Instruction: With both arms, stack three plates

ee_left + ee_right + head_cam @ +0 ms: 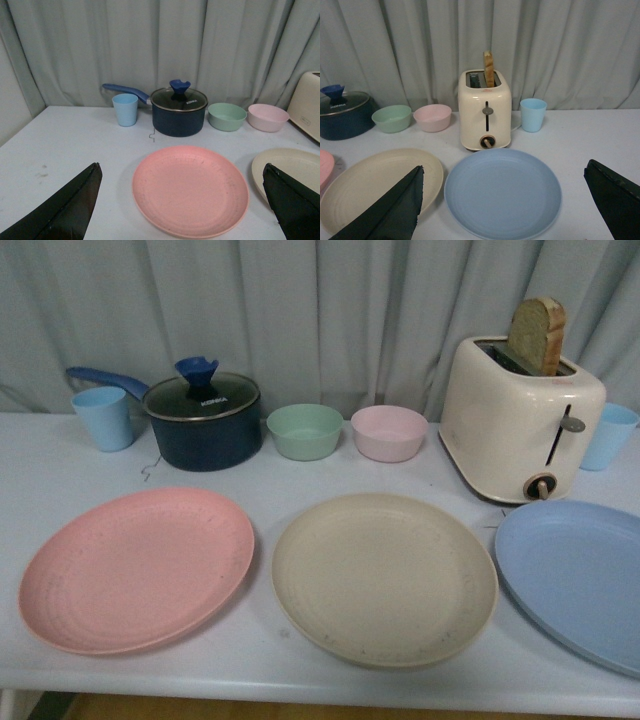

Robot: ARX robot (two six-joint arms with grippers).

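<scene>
Grey curtain (pixel 300 310) behind white table (pixel 300 480)

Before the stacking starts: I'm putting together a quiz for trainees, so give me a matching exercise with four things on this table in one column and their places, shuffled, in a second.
Things
1. pink plate
2. cream plate
3. blue plate
4. slice of bread

Places
A. standing in the toaster
B. middle of the row, in front of the green bowl and pink bowl
C. left end of the row, in front of the lidded pot
D. right end of the row, in front of the toaster

Pairs: 1-C, 2-B, 3-D, 4-A
</scene>
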